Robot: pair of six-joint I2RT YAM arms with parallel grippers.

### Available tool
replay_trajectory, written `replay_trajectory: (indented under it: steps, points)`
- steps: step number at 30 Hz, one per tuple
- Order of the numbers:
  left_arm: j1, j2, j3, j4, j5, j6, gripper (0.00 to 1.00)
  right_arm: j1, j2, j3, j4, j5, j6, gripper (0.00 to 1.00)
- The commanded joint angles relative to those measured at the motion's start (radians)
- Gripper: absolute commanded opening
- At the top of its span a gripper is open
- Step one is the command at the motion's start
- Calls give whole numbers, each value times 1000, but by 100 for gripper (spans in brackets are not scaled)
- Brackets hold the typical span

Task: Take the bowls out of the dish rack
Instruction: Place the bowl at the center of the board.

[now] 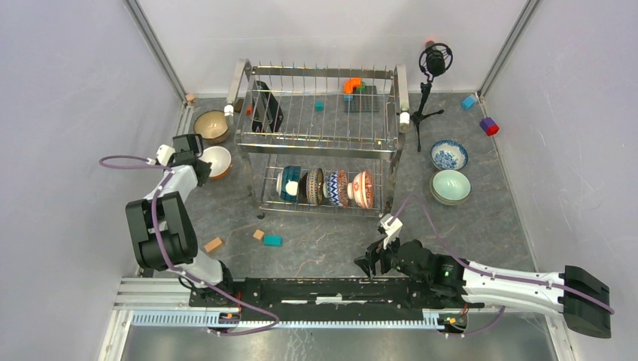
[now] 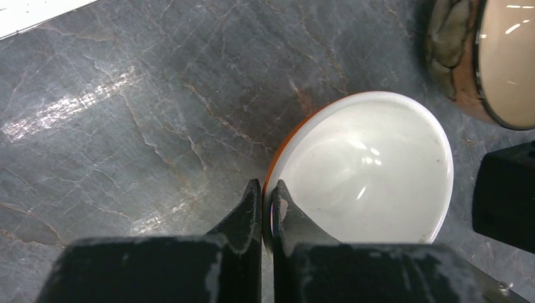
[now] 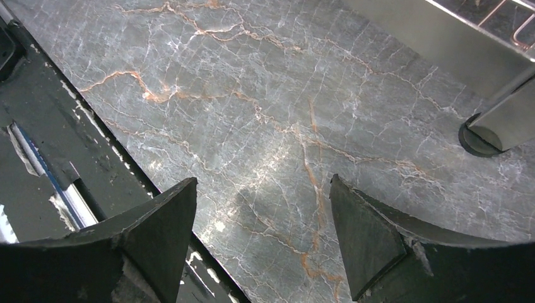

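The steel dish rack point(image 1: 320, 138) stands mid-table. Several patterned bowls point(image 1: 336, 188) stand on edge in its lower tier. My left gripper point(image 1: 197, 162) is left of the rack, shut on the rim of an orange bowl point(image 1: 218, 161) with a white inside. In the left wrist view the fingertips point(image 2: 267, 189) pinch that bowl's point(image 2: 366, 170) near-left rim low over the table. A brown-gold bowl point(image 1: 211, 125) point(image 2: 498, 57) sits just beyond. A blue-and-white bowl point(image 1: 449, 155) and a pale green bowl point(image 1: 451, 186) rest right of the rack. My right gripper point(image 1: 374, 259) point(image 3: 262, 186) hangs open over bare table.
A black microphone stand point(image 1: 430, 83) rises at the rack's back right. Small coloured blocks point(image 1: 272, 241) lie in front of the rack, others point(image 1: 489, 125) at the far right. A black holder point(image 1: 265, 105) and blocks point(image 1: 351, 85) sit on the table, seen through the upper tier. The rack's foot point(image 3: 482, 136) is near my right gripper.
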Motion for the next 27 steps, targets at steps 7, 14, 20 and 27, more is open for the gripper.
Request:
replay_trajectory:
  steps: [7, 14, 20, 27]
  points:
    - [22, 10, -63, 132, 14, -43, 2, 5, -3, 1, 17, 19, 10, 82]
    - [22, 24, -64, 136, 30, -36, 4, 5, -9, 8, 4, 26, 15, 82]
    - [23, 28, -81, 128, 39, -30, 18, 4, -23, 10, -22, 21, 11, 82]
    - [23, -19, -100, 122, 61, -17, 47, 4, -71, 10, -61, 25, 8, 82]
